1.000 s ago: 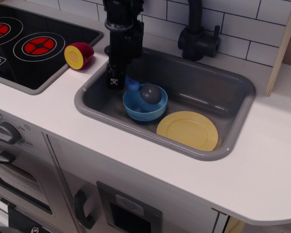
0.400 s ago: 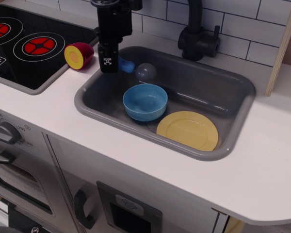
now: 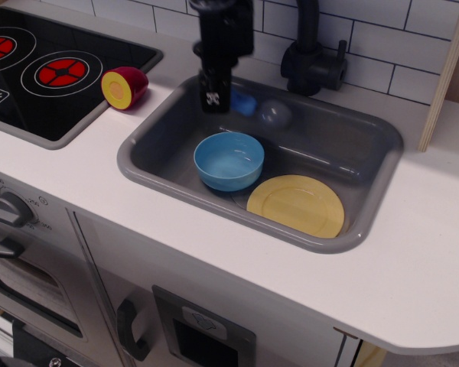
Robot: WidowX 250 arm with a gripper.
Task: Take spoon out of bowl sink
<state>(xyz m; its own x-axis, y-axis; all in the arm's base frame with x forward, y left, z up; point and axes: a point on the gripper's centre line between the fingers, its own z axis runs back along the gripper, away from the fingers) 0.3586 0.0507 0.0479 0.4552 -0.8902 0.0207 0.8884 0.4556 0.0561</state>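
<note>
My black gripper (image 3: pixel 216 98) is shut on the light-blue handle of the spoon (image 3: pixel 258 108) and holds it in the air over the back part of the grey sink (image 3: pixel 382 164). The spoon's grey ball head points right, toward the tap. The light-blue bowl (image 3: pixel 229 160) stands empty on the sink floor, below and in front of the spoon. The handle is partly hidden by the gripper fingers.
A flat yellow plate (image 3: pixel 296 204) lies in the sink to the right of the bowl. A black tap (image 3: pixel 312 53) stands behind the sink. A red and yellow toy fruit half (image 3: pixel 124 86) lies on the white counter by the black hob (image 3: pixel 46 69).
The gripper has lifted the spoon out of the bowl and carried it right, toward the back of the sink. The bowl now stands empty.
</note>
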